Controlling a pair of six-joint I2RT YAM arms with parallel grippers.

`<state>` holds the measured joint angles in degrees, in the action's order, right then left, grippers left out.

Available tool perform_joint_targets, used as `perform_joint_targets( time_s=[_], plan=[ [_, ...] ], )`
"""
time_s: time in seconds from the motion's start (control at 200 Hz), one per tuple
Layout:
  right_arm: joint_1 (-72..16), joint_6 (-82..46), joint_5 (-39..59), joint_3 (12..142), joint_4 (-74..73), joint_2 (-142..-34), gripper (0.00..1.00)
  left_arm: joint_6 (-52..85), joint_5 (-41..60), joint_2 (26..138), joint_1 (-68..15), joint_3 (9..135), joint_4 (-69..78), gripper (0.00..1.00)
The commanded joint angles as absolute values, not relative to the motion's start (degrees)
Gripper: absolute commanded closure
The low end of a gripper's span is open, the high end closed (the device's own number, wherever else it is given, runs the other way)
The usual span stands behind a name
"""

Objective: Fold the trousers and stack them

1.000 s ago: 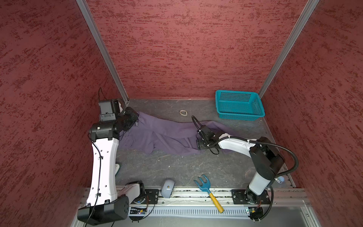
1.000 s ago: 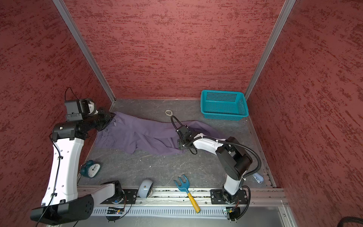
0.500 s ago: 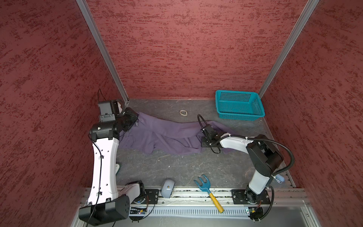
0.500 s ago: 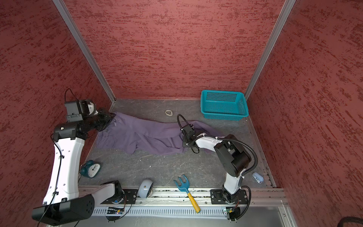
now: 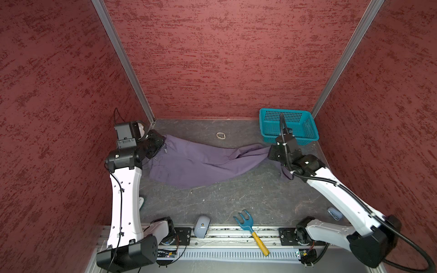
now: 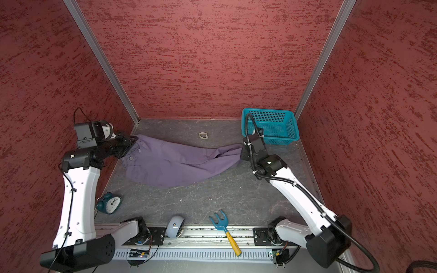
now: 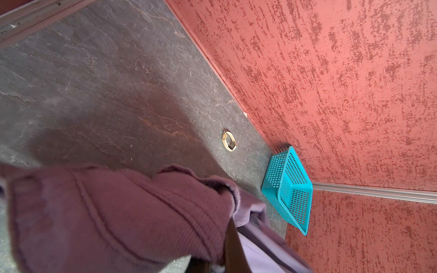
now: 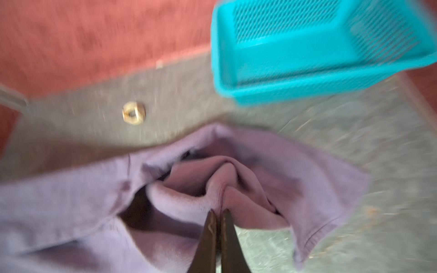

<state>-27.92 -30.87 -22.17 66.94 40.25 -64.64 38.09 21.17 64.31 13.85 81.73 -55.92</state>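
Observation:
The purple trousers (image 5: 196,163) (image 6: 170,163) hang stretched between my grippers above the far half of the grey floor, sagging in the middle. My left gripper (image 5: 162,144) (image 6: 131,145) is at the far left, shut on the waistband; the left wrist view shows ribbed cloth (image 7: 118,212) bunched over one dark finger (image 7: 233,245). My right gripper (image 5: 269,152) (image 6: 241,151) is on the right, just in front of the teal basket (image 5: 288,125) (image 6: 269,125). Its jaws (image 8: 218,212) are pinched shut on a fold of a leg's hem (image 8: 236,184).
A small pale ring (image 5: 221,135) lies behind the trousers. Along the front rail are a grey mouse (image 5: 201,227) and a blue rake with a yellow handle (image 5: 248,224). A teal clock (image 6: 110,203) sits front left. A small pale-blue object (image 5: 334,213) lies front right.
My right gripper closed on the leg's hem and lifted it up and to the right, towards the basket. The left gripper stayed holding the waistband.

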Motion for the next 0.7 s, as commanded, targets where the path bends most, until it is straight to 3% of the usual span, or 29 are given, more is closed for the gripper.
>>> perform_joint_targets(
  time_s=[0.0,0.501,0.696],
  plan=[
    [-25.6,-30.2,-32.0,74.3,52.2,-59.6,1.00,37.8,22.4,63.1,14.7,84.0,-53.3,1.00],
    [-25.1,-42.2,-37.7,95.9,75.1,-50.7,1.00,35.0,22.0,62.8,19.5,84.6,-59.4,1.00],
    [-25.1,-42.2,-33.0,88.3,74.9,-52.3,1.00,37.0,22.9,64.5,20.0,81.5,-56.9,1.00]
  ],
)
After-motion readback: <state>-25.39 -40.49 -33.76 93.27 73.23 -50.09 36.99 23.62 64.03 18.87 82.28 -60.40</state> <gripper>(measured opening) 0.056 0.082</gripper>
